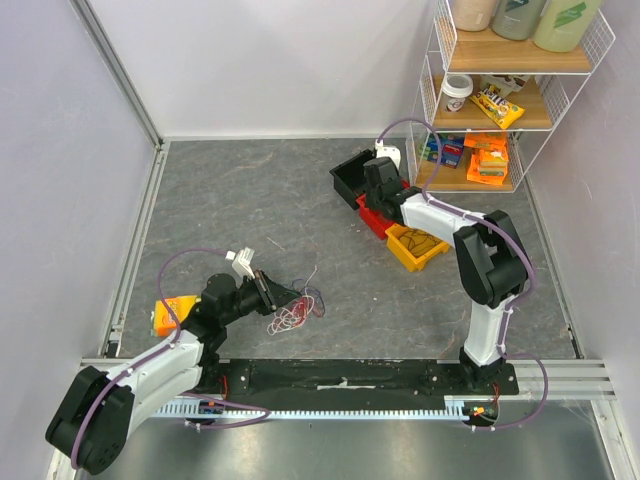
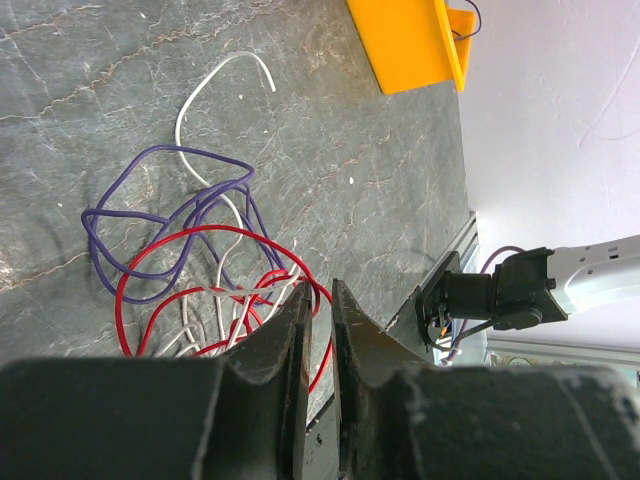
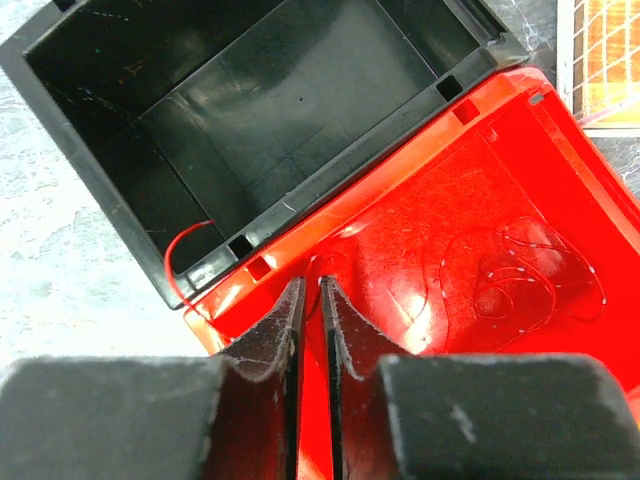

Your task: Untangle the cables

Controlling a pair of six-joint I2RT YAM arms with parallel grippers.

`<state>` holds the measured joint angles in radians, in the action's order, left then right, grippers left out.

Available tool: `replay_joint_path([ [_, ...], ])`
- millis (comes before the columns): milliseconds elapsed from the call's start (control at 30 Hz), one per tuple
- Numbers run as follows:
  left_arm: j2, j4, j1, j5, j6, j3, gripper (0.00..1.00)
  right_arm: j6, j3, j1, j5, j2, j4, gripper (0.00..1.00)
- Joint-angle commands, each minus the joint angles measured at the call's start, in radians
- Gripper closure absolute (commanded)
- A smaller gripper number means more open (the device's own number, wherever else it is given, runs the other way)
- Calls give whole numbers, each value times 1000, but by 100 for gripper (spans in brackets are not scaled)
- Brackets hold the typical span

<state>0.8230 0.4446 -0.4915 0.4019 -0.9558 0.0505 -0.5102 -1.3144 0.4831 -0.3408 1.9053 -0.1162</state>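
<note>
**Lot, listed from frame left to frame right (top view)**

1. Orange block (image 1: 168, 316): lay at the lower left, beside the left arm's elbow, apart from the cables and seemingly not involved.
2. Left gripper (image 1: 288, 293): reached low over the worktop (image 1: 250, 200), its tip over the upper middle of the tangle. The fingers were drawn almost together, with only a thin slit between them. A red strand crossed right at the tips; whether it was pinched could not be told. The placement suggests a strand was to be drawn out.
3. Cables (image 1: 297, 316): a small loose knot of red, white and purple strands, lower centre, flat on the worktop. They were looped through one another and not yet separated; one white end trailed free.
4. Black bin (image 1: 352, 180), red bin (image 3: 450, 200), yellow bin (image 1: 415, 248): ran in a diagonal row at centre right, probably set out to receive sorted strands. A red wire end hung over the black bin's wall, and thin wire loops lay in the red bin.
5. Right gripper (image 3: 311, 285): poised over the red bin's near rim, its fingers nearly touching, with nothing seen between them.
6. Wire shelf (image 1: 520, 100): stood at the upper right, holding packets and bottles.

**Surface and room:** grey, marble-veined worktop, pale walls, aluminium rails along the edges.
</note>
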Motion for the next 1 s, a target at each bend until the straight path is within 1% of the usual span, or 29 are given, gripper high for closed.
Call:
replay_joint_path([
  [0, -1, 48, -1, 11, 11, -77, 81, 35, -14, -5, -49, 26, 27, 90],
  [33, 1, 48, -4, 9, 11, -78, 81, 47, -16, -5, -64, 29, 17, 97],
  [67, 1, 48, -4, 9, 11, -78, 81, 62, -22, -5, -99, 31, -9, 100],
  [167, 1, 46, -2, 12, 12, -77, 81, 140, -34, -5, -232, 35, -78, 100],
  [233, 4, 48, -2, 17, 17, -72, 81, 212, -45, -5, -349, 44, -129, 100],
  [333, 22, 63, -2, 31, 22, -69, 81, 370, -65, -1, -429, 75, -152, 100],
  [433, 45, 81, -2, 49, 25, -67, 80, 554, -126, 6, -441, 148, -158, 100],
  [533, 54, 94, -2, 60, 28, -67, 81, 680, -198, 20, -388, 201, -192, 100],
  [633, 51, 95, -4, 60, 29, -67, 81, 762, -233, 22, -203, 224, -230, 100],
  [667, 53, 94, -2, 60, 29, -67, 81, 786, -241, 22, -169, 231, -234, 100],
  [800, 57, 95, -2, 66, 32, -64, 81, 828, -276, -1, -58, 264, -234, 100],
  [900, 68, 95, -1, 71, 37, -60, 81, 863, -275, -17, 46, 261, -241, 100],
  [967, 76, 98, -1, 72, 37, -58, 80, 881, -267, -21, 80, 252, -243, 100],
])
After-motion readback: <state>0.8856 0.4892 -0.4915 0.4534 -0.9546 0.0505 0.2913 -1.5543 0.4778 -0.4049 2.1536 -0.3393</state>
